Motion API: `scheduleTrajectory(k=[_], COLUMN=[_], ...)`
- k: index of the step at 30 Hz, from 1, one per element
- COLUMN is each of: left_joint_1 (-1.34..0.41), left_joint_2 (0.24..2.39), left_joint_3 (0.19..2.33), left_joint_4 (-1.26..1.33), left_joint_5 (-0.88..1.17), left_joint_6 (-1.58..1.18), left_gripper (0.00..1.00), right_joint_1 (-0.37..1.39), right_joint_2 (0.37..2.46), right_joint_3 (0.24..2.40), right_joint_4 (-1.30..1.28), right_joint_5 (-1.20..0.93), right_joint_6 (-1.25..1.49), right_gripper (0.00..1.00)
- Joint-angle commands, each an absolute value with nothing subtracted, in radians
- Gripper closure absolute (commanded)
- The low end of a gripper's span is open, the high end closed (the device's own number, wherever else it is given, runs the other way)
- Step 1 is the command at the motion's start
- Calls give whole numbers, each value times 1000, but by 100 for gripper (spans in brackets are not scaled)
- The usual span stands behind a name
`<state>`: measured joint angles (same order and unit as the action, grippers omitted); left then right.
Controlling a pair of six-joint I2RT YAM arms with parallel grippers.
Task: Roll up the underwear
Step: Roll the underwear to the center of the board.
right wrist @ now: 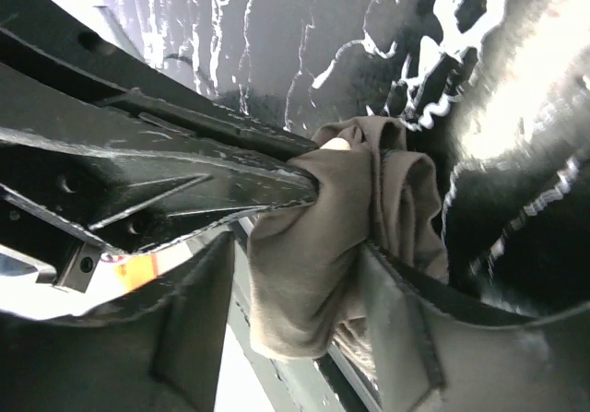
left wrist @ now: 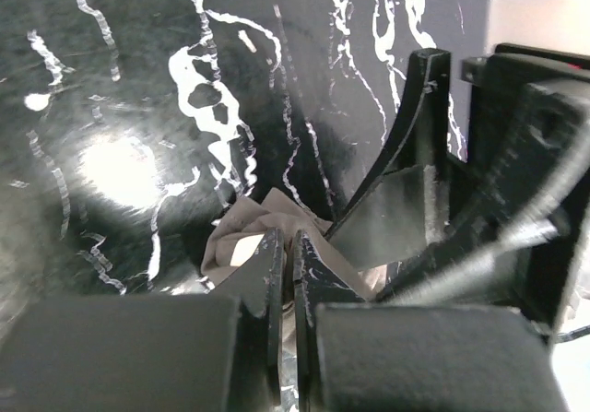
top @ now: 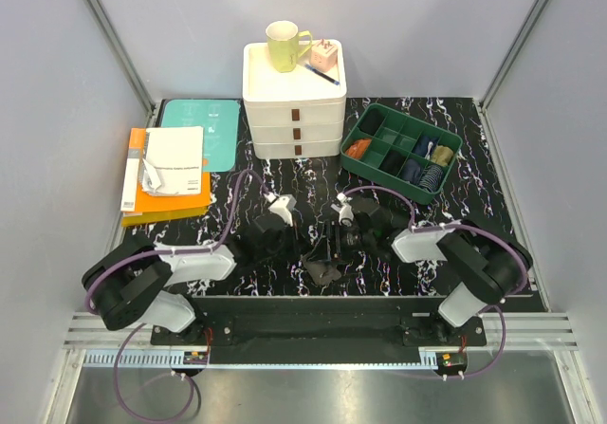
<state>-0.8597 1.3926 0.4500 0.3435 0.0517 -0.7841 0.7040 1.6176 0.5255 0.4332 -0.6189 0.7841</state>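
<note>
The underwear (top: 321, 271) is a small bunched bundle of olive-brown cloth on the black marbled mat, near its front edge and between both arms. My left gripper (top: 305, 257) comes in from the left. In the left wrist view the left gripper (left wrist: 288, 242) is shut, pinching a fold of the underwear (left wrist: 241, 232). My right gripper (top: 332, 246) reaches in from the right. In the right wrist view the right gripper (right wrist: 297, 274) stands open around the underwear (right wrist: 318, 237). The cloth leans on one of its fingers (right wrist: 406, 329) and is clear of the other. The left gripper's finger (right wrist: 212, 177) grips the cloth from the left.
A white three-drawer unit (top: 294, 111) stands at the back with a yellow-green mug (top: 283, 45) on top. A green divided tray (top: 458, 144) of sock bundles sits at back right. Books and papers (top: 166, 182) lie at the left edge.
</note>
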Motion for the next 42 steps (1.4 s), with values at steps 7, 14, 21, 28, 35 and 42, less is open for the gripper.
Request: scheduleTrajectory(k=[7,14,21,28,35,42], left_joint_1=[-933,-969,-992,-1011,-1023,-1034], left_joint_2=[1430,1424,1420,1416,1416,1416], left_joint_3=[480,485,489,495,502,515], left_joint_4=[224,229,224,218,212,198], left_joint_5=[-34,-66,-90,-107,-117,-127], left_joint_6=[-695,-681,-680,-678,-680,-687], left_gripper=[100,100,100,100,100,100], right_joint_1=[706,706,706,707,706,707], right_joint_2=[1318,1151,1101,1170,1314,1330], right_joint_3=[577,493,387,295,293,359], right_joint_4=[34,-60,-28,193,388,313], right_joint_5=[-336,-311,-307,-362,-426,-446], right_joint_6=[649,756,854,933,962,891], right_gripper=[20,6,2,1,2,7])
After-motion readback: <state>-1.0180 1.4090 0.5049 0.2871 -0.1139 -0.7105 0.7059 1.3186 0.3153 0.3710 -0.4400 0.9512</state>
